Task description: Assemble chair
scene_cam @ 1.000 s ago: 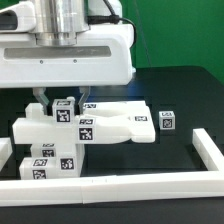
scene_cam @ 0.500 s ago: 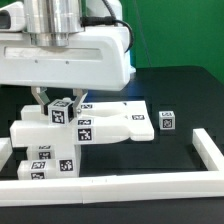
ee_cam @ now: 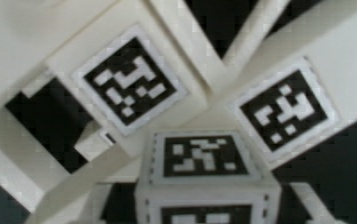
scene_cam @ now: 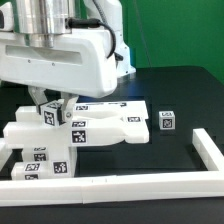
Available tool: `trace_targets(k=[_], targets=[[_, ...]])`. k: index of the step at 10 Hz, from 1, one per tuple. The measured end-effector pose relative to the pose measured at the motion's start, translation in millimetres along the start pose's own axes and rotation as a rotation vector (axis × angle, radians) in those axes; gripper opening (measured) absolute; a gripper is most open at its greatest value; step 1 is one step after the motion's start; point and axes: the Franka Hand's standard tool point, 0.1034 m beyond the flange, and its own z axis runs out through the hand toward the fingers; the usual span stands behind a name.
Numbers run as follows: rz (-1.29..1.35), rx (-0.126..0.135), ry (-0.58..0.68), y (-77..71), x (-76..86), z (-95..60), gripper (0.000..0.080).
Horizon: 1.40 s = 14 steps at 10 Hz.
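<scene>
My gripper (scene_cam: 47, 106) hangs under the big robot body and is shut on a small white tagged cube (scene_cam: 50, 117). The cube rests against the left end of a broad flat white chair part (scene_cam: 112, 126) that carries several tags. Another tagged chair piece (scene_cam: 45, 165) lies in front of it at the exterior view's left. A loose small cube (scene_cam: 168, 119) stands apart at the right. In the wrist view the held cube (ee_cam: 201, 160) fills the space between the jaws of my gripper (ee_cam: 207, 208), with tagged faces of chair parts (ee_cam: 130, 80) beyond it.
A long plain white border rail (scene_cam: 150, 183) runs along the front and turns up the exterior view's right side (scene_cam: 208, 150). The glossy robot body (scene_cam: 60, 55) hides the table behind the parts. Dark table surface shows between the parts and the rail.
My gripper and the held cube have moved toward the exterior view's left. The flat chair part and the piece in front of it have shifted left as well.
</scene>
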Motion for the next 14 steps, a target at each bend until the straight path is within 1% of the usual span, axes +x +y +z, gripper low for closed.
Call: trace_targets(k=[2,5,7,8,9,10,11,12,13,14], targets=[[0.169,0.0,0.001,0.4,0.5,0.2,0.0284],[0.392,0.008,0.001,-1.4,0.3,0.1,0.0284],[0.381,0.008,0.001,-1.5,0.1,0.2,0.0284],[0.36,0.008,0.001,-1.5,0.1,0.3,0.0478],[0.355,0.008,0.0,-2.2,-0.4,0.4,0.0593],[0.137,-0.004,-0.006,-6.2,-2.3,-0.9,0.0631],[-0.04,0.0,-0.006,-8.7,-3.3,-2.0,0.0631],[-0.176,0.007,0.004,-5.9,-4.3,-2.4,0.0646],[-0.2,0.016,0.048,0.6,-3.1,-3.6,0.0646],[-0.266,0.01,0.043,2.7,-4.7,-2.8,0.0649]])
